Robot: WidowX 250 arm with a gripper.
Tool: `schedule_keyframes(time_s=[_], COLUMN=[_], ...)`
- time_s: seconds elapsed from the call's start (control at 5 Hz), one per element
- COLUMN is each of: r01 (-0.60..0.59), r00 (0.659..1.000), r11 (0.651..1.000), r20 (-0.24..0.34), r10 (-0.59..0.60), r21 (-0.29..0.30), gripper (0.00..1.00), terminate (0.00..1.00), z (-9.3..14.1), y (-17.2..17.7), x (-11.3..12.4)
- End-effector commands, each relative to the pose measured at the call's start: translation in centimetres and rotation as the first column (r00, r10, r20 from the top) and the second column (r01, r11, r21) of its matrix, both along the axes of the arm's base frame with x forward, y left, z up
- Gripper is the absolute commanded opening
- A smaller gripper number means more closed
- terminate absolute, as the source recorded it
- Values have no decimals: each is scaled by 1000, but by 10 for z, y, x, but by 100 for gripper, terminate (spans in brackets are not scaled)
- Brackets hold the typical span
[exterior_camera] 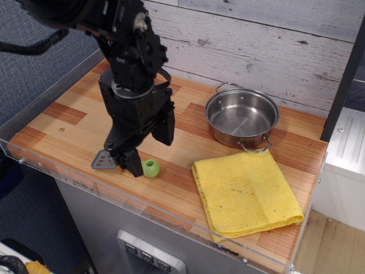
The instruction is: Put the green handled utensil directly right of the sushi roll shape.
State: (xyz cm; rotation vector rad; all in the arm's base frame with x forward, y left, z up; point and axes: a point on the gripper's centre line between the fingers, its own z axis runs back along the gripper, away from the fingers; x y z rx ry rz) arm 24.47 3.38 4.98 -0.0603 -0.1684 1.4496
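Observation:
The green handled utensil lies near the table's front left edge. Its grey slotted blade (103, 161) points left, and the round end of its light-green handle (150, 168) shows to the right. My gripper (149, 145) is open and low over the utensil. The near finger (133, 163) stands in front of the handle's middle and hides it, and the far finger (166, 127) is behind. The far finger does not touch the handle, but I cannot tell whether the near finger does. The sushi roll shape is hidden behind my arm at the back left.
A steel pot (242, 117) with two handles stands at the back right. A folded yellow cloth (245, 191) lies at the front right. A clear plastic lip (85, 184) runs along the table's front edge, and a plank wall stands behind.

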Motion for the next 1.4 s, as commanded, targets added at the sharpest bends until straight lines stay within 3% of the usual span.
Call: schedule_keyframes(time_s=[0.0, 0.4, 0.6, 1.2], r01=[-7, -13, 0, -4], r00=[1000, 1000, 1000, 999], r11=[1000, 1000, 998, 996], r20=[15, 13, 14, 37], r10=[7, 12, 0, 1], r21=[18, 28, 64, 85], gripper=[100, 100, 0, 0], terminate=[0, 0, 0, 0], z=[-15, -33, -36, -18], y=[-1, 3, 4, 13], x=[7, 15, 17, 13])
